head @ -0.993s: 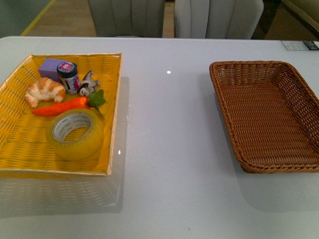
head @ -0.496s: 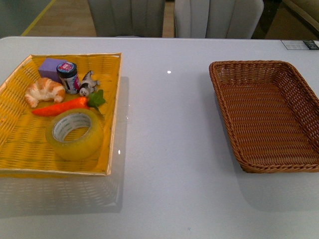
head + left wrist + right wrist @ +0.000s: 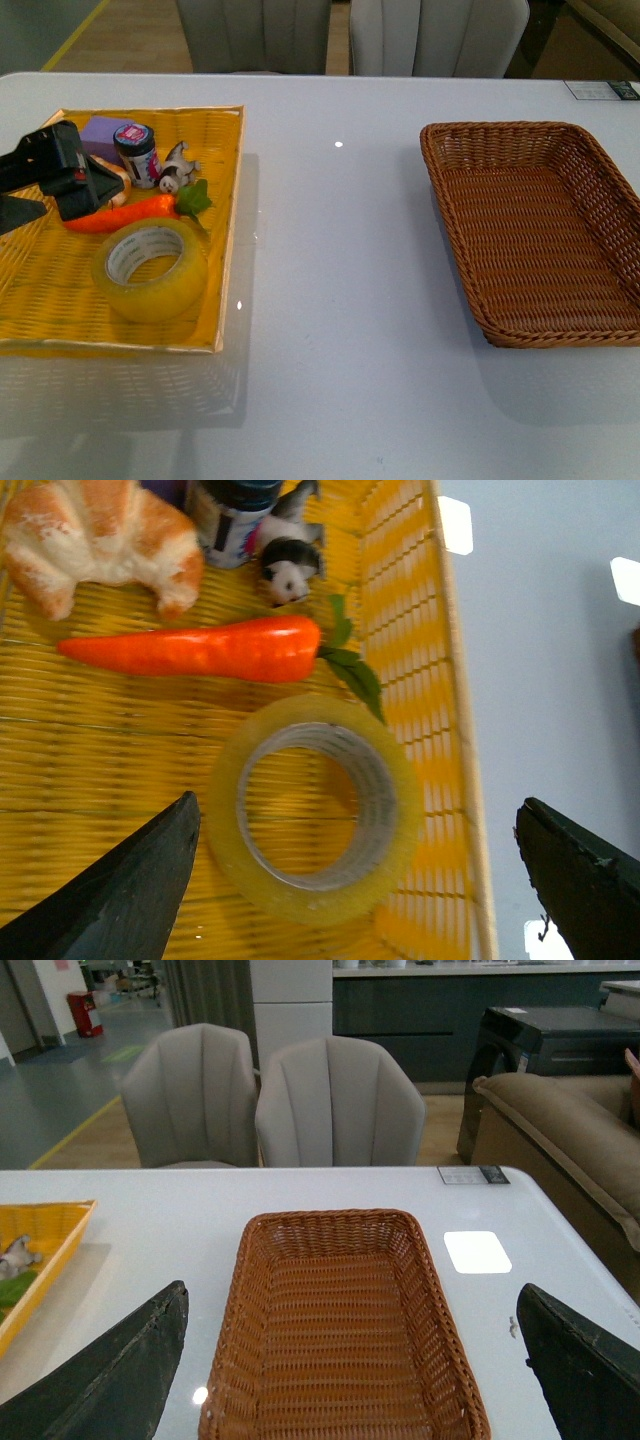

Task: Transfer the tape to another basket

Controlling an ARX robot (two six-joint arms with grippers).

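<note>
The tape, a translucent yellowish roll with a pale core, lies flat in the yellow basket by the surface's left edge. My left end effector hovers above it, spread wide and empty. My right end effector is likewise wide, seemingly empty. Bare surface reaches the brown basket.

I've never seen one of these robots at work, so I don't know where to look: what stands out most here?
The bright yellow basket on the left of the table catches the eye first, crowded with a tape roll, an orange carrot and other small things. Above it hangs the black left gripper, jaws wide open, pointed toward the tape roll. On the right sits an empty brown wicker basket.
</note>
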